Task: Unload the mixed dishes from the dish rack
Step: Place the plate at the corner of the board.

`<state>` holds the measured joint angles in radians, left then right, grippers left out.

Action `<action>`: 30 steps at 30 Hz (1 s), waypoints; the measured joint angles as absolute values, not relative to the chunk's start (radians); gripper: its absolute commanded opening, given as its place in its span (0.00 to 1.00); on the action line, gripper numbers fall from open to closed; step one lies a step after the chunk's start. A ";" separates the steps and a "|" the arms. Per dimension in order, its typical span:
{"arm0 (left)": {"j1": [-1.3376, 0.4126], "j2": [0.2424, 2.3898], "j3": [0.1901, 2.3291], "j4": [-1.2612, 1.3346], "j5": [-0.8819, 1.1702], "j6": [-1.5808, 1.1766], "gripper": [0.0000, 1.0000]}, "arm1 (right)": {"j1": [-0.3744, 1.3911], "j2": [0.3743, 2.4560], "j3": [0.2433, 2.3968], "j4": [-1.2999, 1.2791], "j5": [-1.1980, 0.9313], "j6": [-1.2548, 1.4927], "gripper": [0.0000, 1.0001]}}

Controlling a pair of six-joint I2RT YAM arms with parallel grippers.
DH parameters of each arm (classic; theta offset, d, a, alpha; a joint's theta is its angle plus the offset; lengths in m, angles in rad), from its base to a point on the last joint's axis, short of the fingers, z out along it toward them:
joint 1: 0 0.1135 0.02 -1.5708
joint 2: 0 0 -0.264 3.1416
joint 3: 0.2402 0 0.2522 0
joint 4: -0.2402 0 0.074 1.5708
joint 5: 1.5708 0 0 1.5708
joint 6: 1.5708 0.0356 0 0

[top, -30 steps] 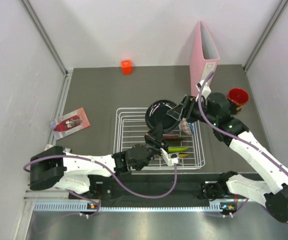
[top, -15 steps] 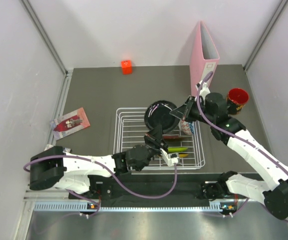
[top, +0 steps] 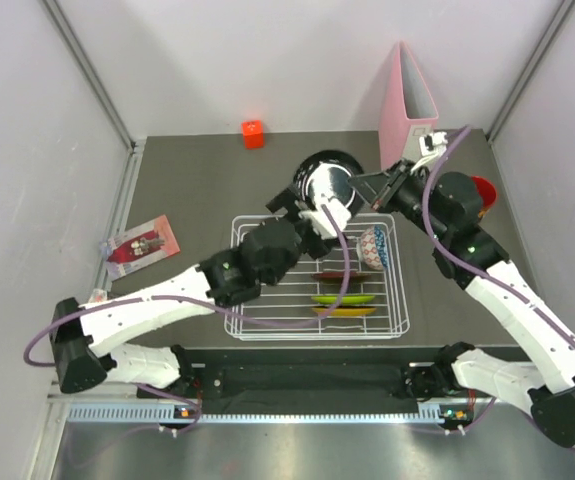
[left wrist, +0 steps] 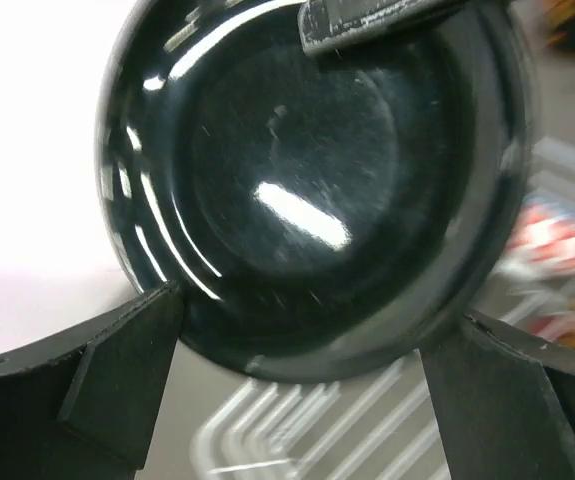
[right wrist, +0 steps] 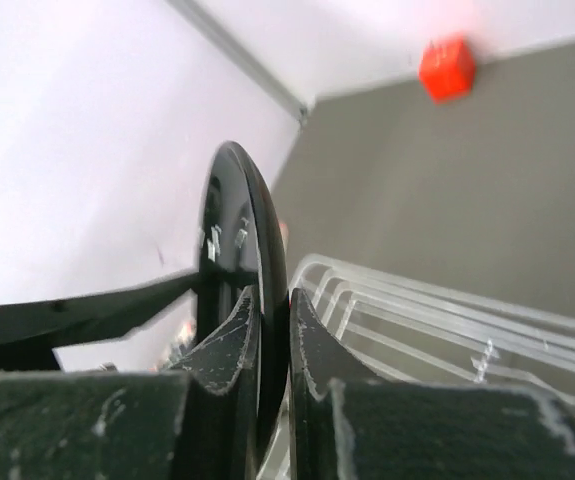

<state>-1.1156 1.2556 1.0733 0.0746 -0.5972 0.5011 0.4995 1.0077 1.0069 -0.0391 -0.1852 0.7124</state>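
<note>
A black plate [top: 327, 176] hangs on edge above the back of the white wire dish rack [top: 257, 262], and my right gripper [top: 360, 186] is shut on its right rim. The right wrist view shows both pads pinching that thin rim [right wrist: 272, 330]. My left gripper [top: 312, 202] is open just in front of the plate, whose glossy face [left wrist: 307, 180] fills the left wrist view beyond the spread fingers [left wrist: 117, 370]. In the rack stand a blue-white bowl [top: 375, 248], a dark red plate [top: 347, 274], a lime green plate [top: 343, 298] and a gold plate [top: 343, 311]. A red cup [top: 484, 190] peeks from behind the right arm.
A pink binder [top: 407, 105] stands upright at the back right, close to the right wrist. A small orange-red cube [top: 253, 133] sits at the back, seen too in the right wrist view [right wrist: 446, 68]. A printed card [top: 139, 243] lies left of the rack.
My right gripper shut on the black plate and carried it up and back. My left gripper let go, opened wide and followed it back.
</note>
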 measured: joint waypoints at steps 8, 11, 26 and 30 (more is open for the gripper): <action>-0.699 1.116 1.152 -0.158 -0.347 -0.152 0.99 | 0.501 1.012 1.019 -0.038 -0.046 0.707 0.00; -0.505 1.053 1.152 -0.149 -0.400 -0.346 0.99 | 0.504 0.987 1.015 -0.054 -0.045 0.695 0.00; -0.160 1.223 0.838 0.273 0.297 -1.176 0.87 | 0.501 1.038 0.949 0.022 -0.131 0.723 0.00; -0.165 1.390 0.743 0.501 0.517 -1.395 0.73 | 0.500 1.082 0.940 0.037 -0.153 0.735 0.00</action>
<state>-0.1650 1.3895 0.7429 0.5011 0.5171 -1.3952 0.4999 1.0817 0.9401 0.0372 -0.1528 0.7345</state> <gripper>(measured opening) 0.802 0.066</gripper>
